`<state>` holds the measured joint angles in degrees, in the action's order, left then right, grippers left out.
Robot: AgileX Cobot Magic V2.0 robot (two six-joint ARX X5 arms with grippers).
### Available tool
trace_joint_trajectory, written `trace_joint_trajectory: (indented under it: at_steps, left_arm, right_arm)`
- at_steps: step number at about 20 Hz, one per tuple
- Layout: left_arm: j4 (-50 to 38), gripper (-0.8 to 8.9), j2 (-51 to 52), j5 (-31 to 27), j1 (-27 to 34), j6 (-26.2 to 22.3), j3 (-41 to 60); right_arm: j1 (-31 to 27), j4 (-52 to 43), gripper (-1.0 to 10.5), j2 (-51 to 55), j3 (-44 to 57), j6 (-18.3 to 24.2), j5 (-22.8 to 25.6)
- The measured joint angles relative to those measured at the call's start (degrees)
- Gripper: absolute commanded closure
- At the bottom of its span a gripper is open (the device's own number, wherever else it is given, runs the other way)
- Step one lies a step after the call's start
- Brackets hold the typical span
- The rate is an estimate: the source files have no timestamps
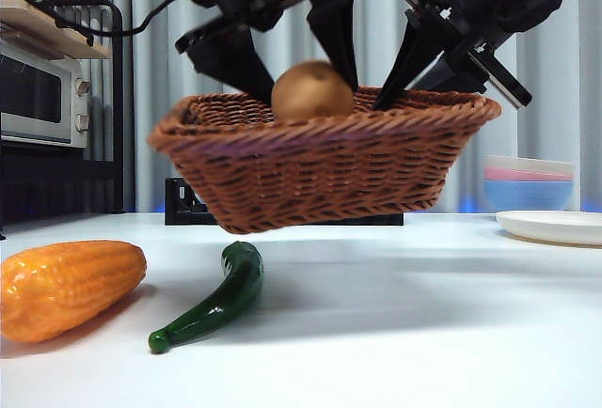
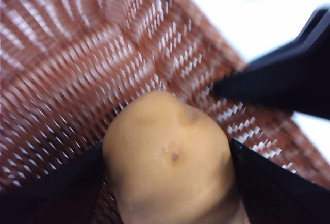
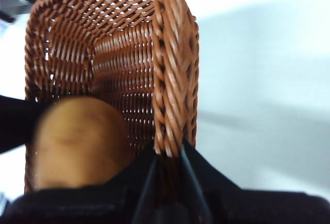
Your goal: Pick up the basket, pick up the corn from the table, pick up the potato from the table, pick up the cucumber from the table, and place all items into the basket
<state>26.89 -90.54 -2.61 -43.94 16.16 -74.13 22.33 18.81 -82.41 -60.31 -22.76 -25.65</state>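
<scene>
The brown wicker basket (image 1: 320, 164) (image 2: 77, 69) hangs tilted above the white table (image 1: 404, 323). My right gripper (image 1: 411, 96) (image 3: 169, 154) is shut on its braided rim (image 3: 172, 79) at the right side. Just above the basket's inside, my left gripper (image 1: 310, 88) (image 2: 167, 152) is shut on the tan potato (image 1: 312, 90) (image 2: 170, 167) (image 3: 77, 141). The orange-yellow corn (image 1: 66, 288) lies on the table at the front left. Right of it lies the dark green cucumber (image 1: 214, 303), under the basket's left end.
A microwave (image 1: 38, 88) stands on a shelf at the far left. A black crate (image 1: 183, 203) sits behind the basket. Stacked bowls (image 1: 529, 187) and a white plate (image 1: 555, 227) are at the back right.
</scene>
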Motion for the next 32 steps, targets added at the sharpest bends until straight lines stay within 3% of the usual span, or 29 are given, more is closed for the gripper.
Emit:
trace_joint_trajectory:
  at_steps: [1,2,3,9,13,17,20,22,28,32]
  left_arm:
    - [0.81,4.08,-0.04,0.00,0.00,0.00,0.00]
    - [1.38,2.86,-0.04,0.00,0.00,0.00,0.00]
    - [2.23,2.67,-0.02,0.00,0.00,0.00,0.00]
    - [4.50,2.70,1.46,1.51,-0.42,-0.09,0.11]
    - [7.76,2.70,13.22,1.62,-0.59,0.20,0.35]
    - [20.26,2.70,28.15,0.96,-0.59,0.42,0.33]
    - [36.06,2.70,33.31,-4.55,-0.59,2.01,0.31]
    - [42.12,2.70,33.31,-8.83,-0.79,4.00,2.12]
    - [24.96,2.79,31.10,-6.73,-1.73,9.20,21.53]
    - [17.09,2.79,24.11,-7.45,-1.16,10.51,26.82]
  right_arm:
    - [0.00,0.00,9.6,0.00,0.00,-0.22,-1.38]
    - [0.00,-0.02,9.6,0.00,0.00,-0.46,-2.12]
    - [-0.04,-0.02,9.6,0.00,0.00,-0.68,-2.32]
    - [-0.35,-0.02,9.6,0.00,0.00,-0.83,-2.27]
    - [-2.19,-0.02,9.6,0.00,0.00,-0.81,-2.32]
    - [-4.48,-0.02,9.6,0.00,0.00,-0.59,-2.29]
    - [-6.21,-0.02,9.6,0.00,0.00,-0.24,-2.29]
    - [-6.99,-0.02,9.6,0.00,0.00,0.04,-2.29]
    - [-7.72,-0.02,9.6,0.00,0.00,0.92,-2.25]
    - [-7.72,-0.09,9.6,0.00,0.00,1.33,-2.32]
